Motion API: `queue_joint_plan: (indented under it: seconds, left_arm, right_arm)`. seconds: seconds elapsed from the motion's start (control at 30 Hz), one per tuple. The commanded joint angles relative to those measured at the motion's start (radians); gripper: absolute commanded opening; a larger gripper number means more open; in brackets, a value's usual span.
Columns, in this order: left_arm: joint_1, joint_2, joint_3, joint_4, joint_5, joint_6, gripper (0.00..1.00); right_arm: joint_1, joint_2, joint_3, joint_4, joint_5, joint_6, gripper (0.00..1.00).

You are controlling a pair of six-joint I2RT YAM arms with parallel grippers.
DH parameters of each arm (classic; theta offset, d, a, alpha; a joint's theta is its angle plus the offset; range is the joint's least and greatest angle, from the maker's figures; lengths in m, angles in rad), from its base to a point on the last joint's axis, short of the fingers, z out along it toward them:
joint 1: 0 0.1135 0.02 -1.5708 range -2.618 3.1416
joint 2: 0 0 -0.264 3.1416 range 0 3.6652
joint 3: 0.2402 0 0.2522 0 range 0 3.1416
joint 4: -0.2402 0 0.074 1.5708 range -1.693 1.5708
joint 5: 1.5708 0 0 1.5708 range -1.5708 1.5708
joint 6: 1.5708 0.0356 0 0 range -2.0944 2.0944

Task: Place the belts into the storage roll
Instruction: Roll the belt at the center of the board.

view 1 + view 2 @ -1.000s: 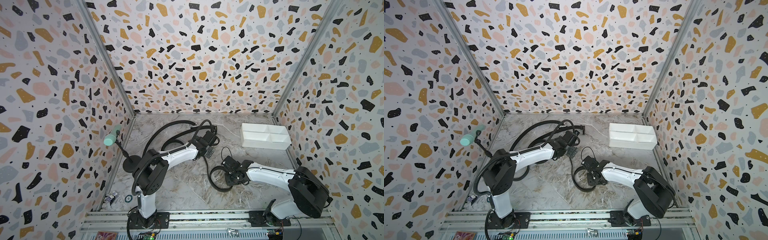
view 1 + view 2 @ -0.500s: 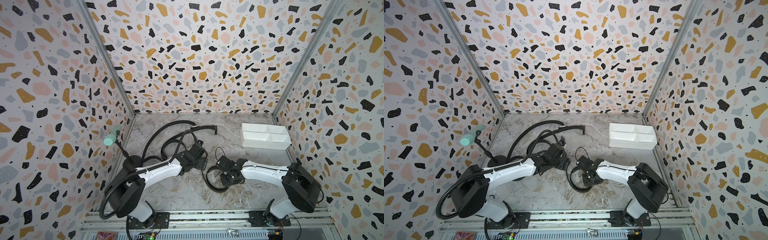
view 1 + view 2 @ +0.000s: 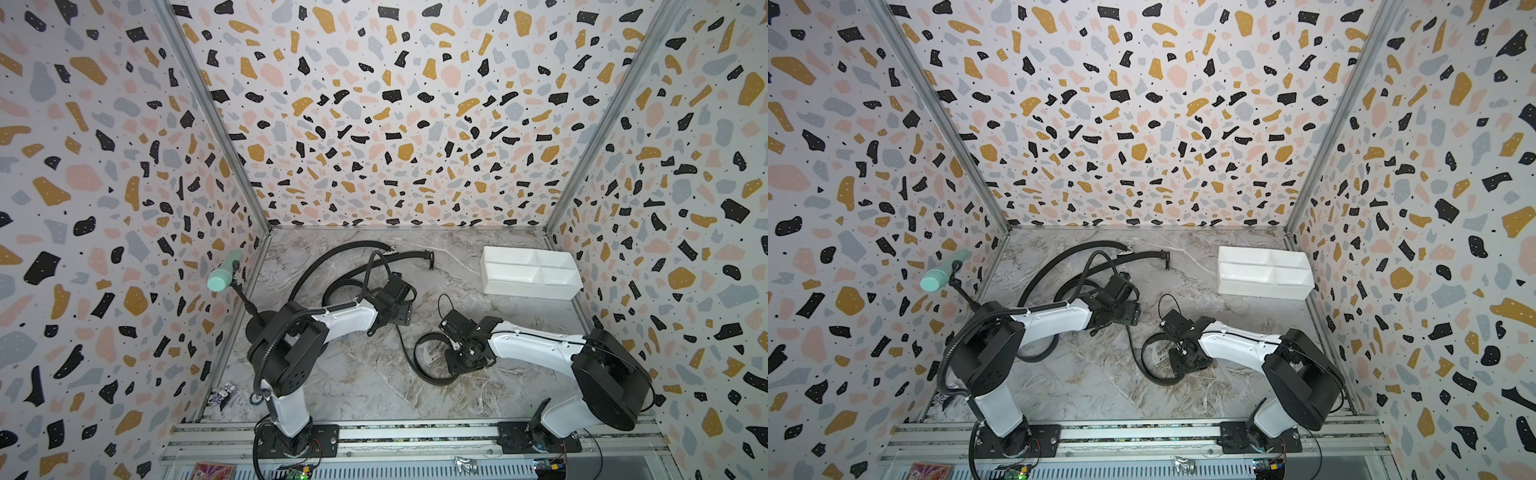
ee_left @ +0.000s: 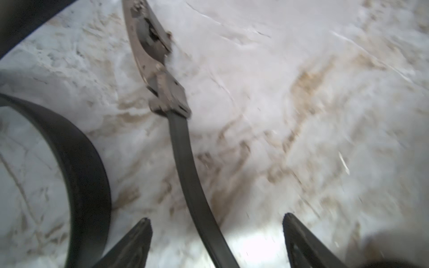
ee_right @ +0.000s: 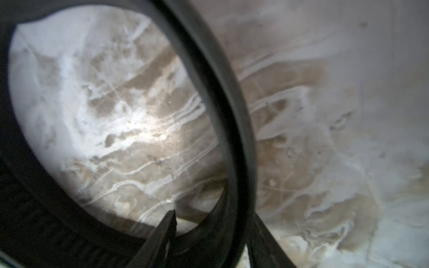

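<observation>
Both top views: storage roll (image 3: 528, 289) sits far right on the counter (image 3: 353, 395), compartments empty, so nothing is stowed. The belts (image 3: 409, 254) lie loose from far left to centre.
Left wrist: left claw (image 4: 216, 218) open, straddling a strap (image 4: 183, 150) behind its buckle (image 4: 167, 92), no pinch yet.
Right wrist: right claw (image 5: 214, 218) parted around the coiled belt (image 5: 232, 116), unclamped.
Every belt left to go.
</observation>
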Motion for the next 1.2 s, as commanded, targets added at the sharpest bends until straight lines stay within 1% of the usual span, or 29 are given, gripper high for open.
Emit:
queue_joint_plan:
  seconds: [0.0,0.1,0.2,0.27,0.33,0.47,0.53,0.63,0.7,0.83,0.93,1.07,1.17]
  left_arm:
    - [0.013,0.079,0.075,0.014,-0.010,0.045,0.71]
    - [0.013,0.159,0.153,0.006,0.031,0.076,0.62]
    - [-0.008,0.222,0.226,0.006,0.086,0.102,0.53]
    - [-0.036,0.258,0.280,-0.006,0.105,0.123,0.46]
    - [-0.064,0.287,0.334,-0.018,0.135,0.139,0.42]
    - [-0.110,0.340,0.431,-0.055,0.176,0.161,0.41]
    - [-0.116,0.348,0.450,-0.073,0.185,0.167,0.42]
    - [-0.114,0.313,0.412,-0.070,0.175,0.171,0.47]
    - [-0.108,0.267,0.370,-0.059,0.164,0.170,0.54]
    - [-0.096,0.151,0.289,-0.028,0.157,0.163,0.64]
    - [-0.095,0.072,0.257,-0.034,0.147,0.165,0.73]
    - [-0.095,-0.031,0.176,-0.035,0.139,0.165,0.75]
    - [-0.096,-0.082,0.095,-0.051,0.132,0.172,0.76]
  right_arm:
    - [-0.007,0.018,-0.040,0.001,0.019,-0.036,0.45]
    - [0.004,0.019,-0.048,0.021,0.011,-0.030,0.38]
    - [0.022,0.022,-0.049,0.037,0.008,-0.022,0.28]
    - [0.036,0.028,-0.046,0.046,0.008,-0.014,0.25]
    - [0.044,0.038,-0.043,0.059,0.007,-0.008,0.24]
    - [0.064,0.077,-0.021,0.092,-0.003,-0.002,0.23]
    - [0.067,0.101,-0.004,0.097,-0.005,-0.002,0.23]
    - [0.069,0.106,0.018,0.087,0.001,-0.006,0.29]
    - [0.066,0.092,0.023,0.079,0.004,-0.010,0.34]
    - [0.059,0.039,0.038,0.044,-0.019,-0.022,0.44]
    - [0.053,-0.011,0.051,0.011,-0.047,-0.028,0.51]
    - [0.031,-0.085,0.072,-0.043,-0.084,-0.037,0.61]
    - [-0.011,-0.132,0.087,-0.083,-0.103,-0.053,0.69]
